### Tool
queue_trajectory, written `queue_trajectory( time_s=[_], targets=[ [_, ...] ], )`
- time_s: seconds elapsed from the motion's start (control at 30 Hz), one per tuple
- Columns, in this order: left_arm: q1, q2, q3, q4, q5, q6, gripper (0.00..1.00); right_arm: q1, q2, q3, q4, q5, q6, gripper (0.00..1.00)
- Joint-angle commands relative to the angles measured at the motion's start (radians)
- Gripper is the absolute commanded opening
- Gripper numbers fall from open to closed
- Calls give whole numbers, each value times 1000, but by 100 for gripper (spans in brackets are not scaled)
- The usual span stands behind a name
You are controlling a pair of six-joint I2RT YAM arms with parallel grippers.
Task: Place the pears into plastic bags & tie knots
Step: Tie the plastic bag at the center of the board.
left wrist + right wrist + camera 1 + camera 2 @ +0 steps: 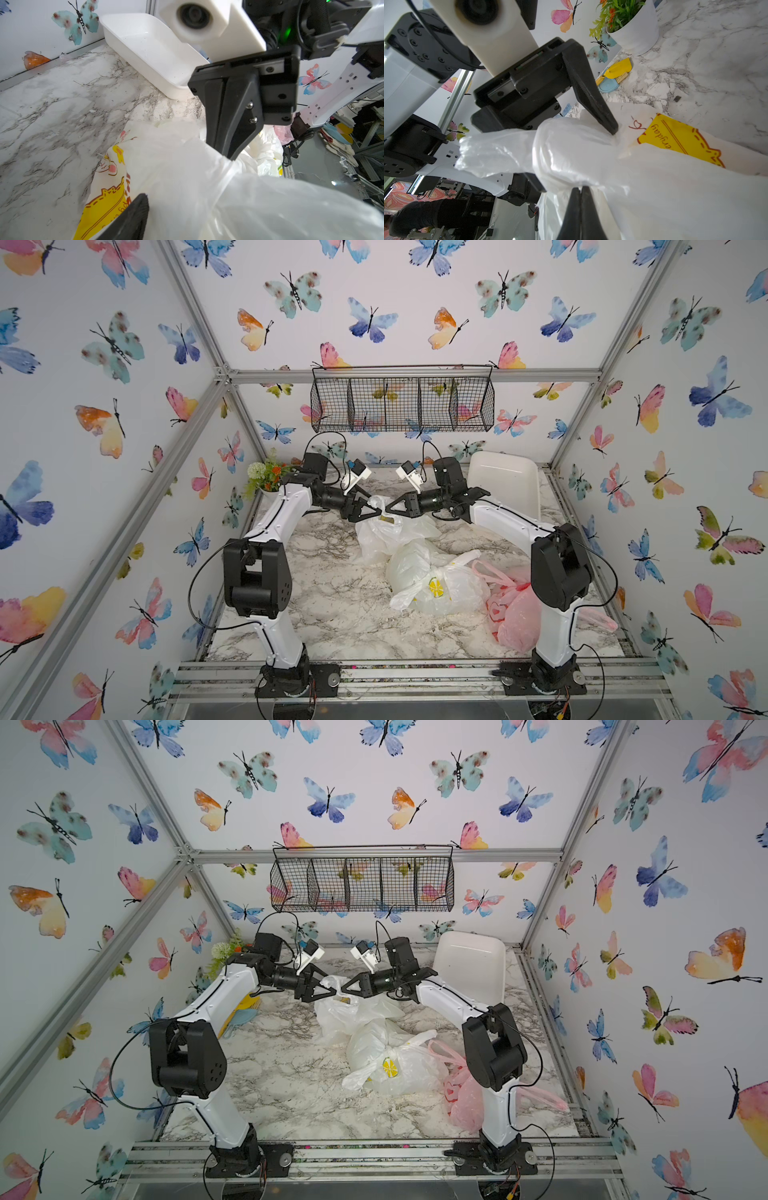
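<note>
Plastic bags lie close together on the marble tabletop (324,605), three in all. The doodle-print bag (386,537) sits farthest back, near the middle, right under the two grippers, which meet almost tip to tip above its top in both top views. The lemon-print bag (440,587) lies just in front of it, touching it. The pink bag (515,618) lies nearest the front, beside the right arm and partly hidden behind it. All three bulge, but what fills them cannot be made out through the plastic.

The left gripper (374,507) has its jaws spread wide and clamps nothing. In the right wrist view one of its fingers (591,99) rests its tip against the plastic on one side of the doodle-print bag's twisted handle (560,147), while the other is mostly hidden behind that bunch. A loose end (483,153) of the handle sticks out sideways.

The right gripper (387,510) has its jaws pressed together. In the left wrist view a tight twisted strand of the bag's white plastic runs straight into its tip, so it pinches the doodle-print bag.

A white tub (505,485) stands in the far right corner, a potted plant (266,477) in the far left one, and a wire basket (401,404) hangs on the back wall
</note>
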Motion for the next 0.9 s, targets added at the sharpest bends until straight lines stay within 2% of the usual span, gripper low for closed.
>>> queue_trajectory(
  time_s=[0.0,0.13,0.27,0.33,0.4,0.47,0.53,0.57,0.73,0.87],
  targets=[
    [-19,14,27,-11,38,1,75,9,27,29,-6,2,-17,3],
    [-20,16,24,106,30,-122,70,12,30,31,-58,46,-62,3],
    [-32,28,33,128,33,-142,51,12,30,41,-74,58,-71,3],
    [-34,30,32,133,25,-152,46,12,25,48,-69,51,-65,4],
    [-33,29,30,135,17,-158,47,12,21,46,-54,40,-45,6],
    [-37,20,25,137,17,-163,64,17,19,49,-42,27,-35,7],
    [-43,6,10,158,15,-163,66,24,21,52,-41,32,-31,8],
    [-48,1,3,172,14,-169,62,26,22,54,-40,32,-29,9],
    [-45,8,17,172,-9,-170,27,26,8,50,-76,58,-64,10],
    [-40,-16,-5,205,12,-155,12,11,-39,54,-155,67,-157,25]
  ],
)
